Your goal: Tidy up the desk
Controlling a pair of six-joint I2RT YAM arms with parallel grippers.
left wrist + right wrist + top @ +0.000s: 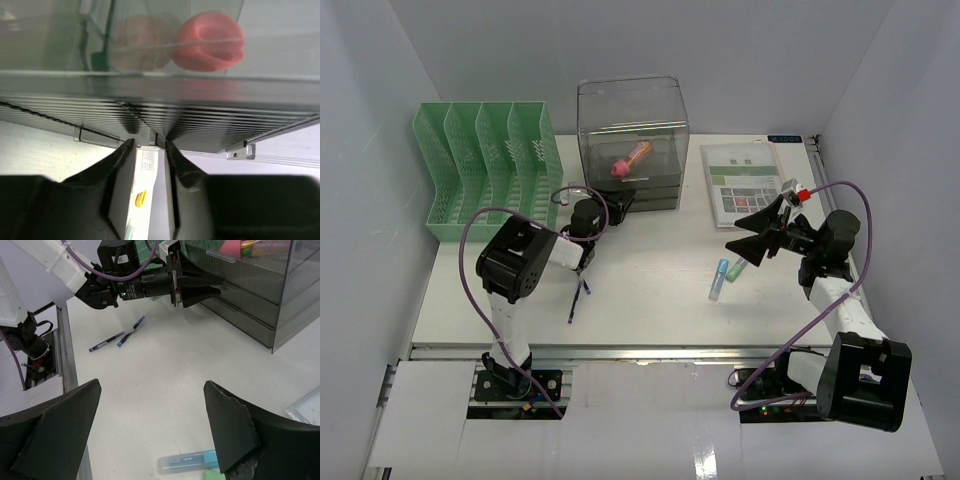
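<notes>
Over the desk (650, 275), left tool (150, 144) narrowly parted at drawer front (210, 125); right tool (150, 390) gapes wide.

This is a robotics lab cell dressed up as an office desk. Plain white panel walls (375, 130) box in a large flat white tabletop (650, 300) edged by a silver aluminium rail (620, 351). Two black-and-white robot arms, left (520, 262) and right (845, 320), are bolted there, trailing purple cables (463, 245). The office side shows in a mint-green plastic file sorter (485, 170), a smoky clear plastic drawer box (632, 130), a printed paper sheet (744, 178) and loose pens (576, 303).
</notes>
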